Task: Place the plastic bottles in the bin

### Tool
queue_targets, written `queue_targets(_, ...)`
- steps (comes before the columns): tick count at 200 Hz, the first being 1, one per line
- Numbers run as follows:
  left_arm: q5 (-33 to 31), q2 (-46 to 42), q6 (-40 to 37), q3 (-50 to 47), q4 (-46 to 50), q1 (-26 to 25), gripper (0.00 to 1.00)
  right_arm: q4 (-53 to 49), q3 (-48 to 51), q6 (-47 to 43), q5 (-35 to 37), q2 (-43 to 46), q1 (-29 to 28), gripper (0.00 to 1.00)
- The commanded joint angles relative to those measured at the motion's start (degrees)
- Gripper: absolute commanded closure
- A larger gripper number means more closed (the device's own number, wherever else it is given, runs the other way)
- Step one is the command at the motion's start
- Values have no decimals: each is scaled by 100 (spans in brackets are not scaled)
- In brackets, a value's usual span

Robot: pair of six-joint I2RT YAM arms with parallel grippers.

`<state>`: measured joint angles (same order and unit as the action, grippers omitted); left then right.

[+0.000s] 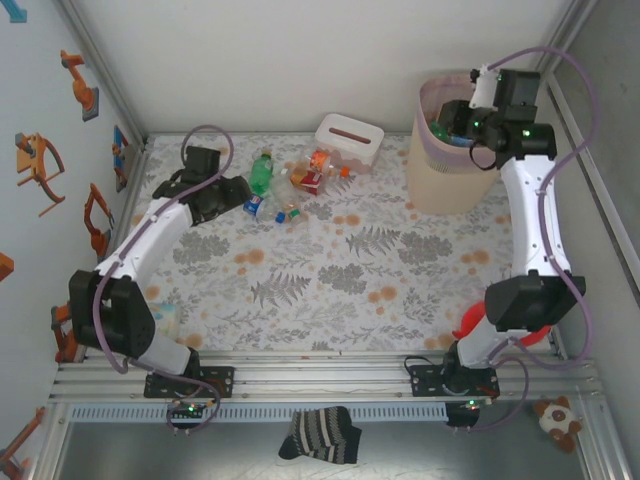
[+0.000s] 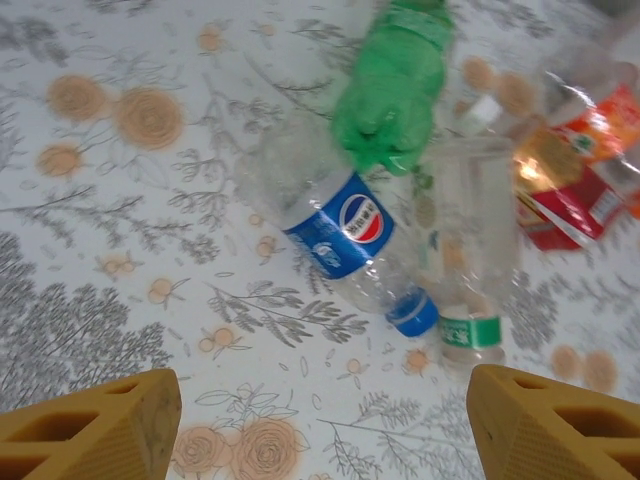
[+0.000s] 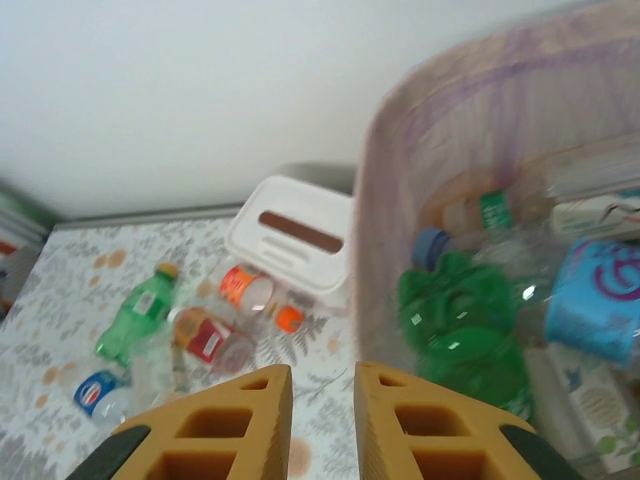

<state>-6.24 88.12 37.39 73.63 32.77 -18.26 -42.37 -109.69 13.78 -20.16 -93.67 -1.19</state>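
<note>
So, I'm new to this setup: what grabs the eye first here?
The tall beige bin at the table's far right, pink-lined and holding bottles. Then the loose bottles lying left of centre on the floral tabletop, a green bottle brightest, beside a white tissue box.

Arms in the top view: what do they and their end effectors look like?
The left arm and right arm have white links, black joints and looping lilac cables. The left end effector and right end effector have mustard-yellow wedge fingers with cut-out cells.
</note>
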Motion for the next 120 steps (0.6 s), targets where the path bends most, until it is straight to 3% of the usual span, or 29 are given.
queue_targets(1,-1649,443,1427,563,1060,-311,24,110,415,99,-38,206,-228,77)
queue_targets(42,-1520,1460,2288,1470,1416,-380,22,187,831,179,-27,536,-473,77)
queue_targets(120,-1110,3153,2665,3011,1520,-193,20,31,976,125,65,751,-689,77)
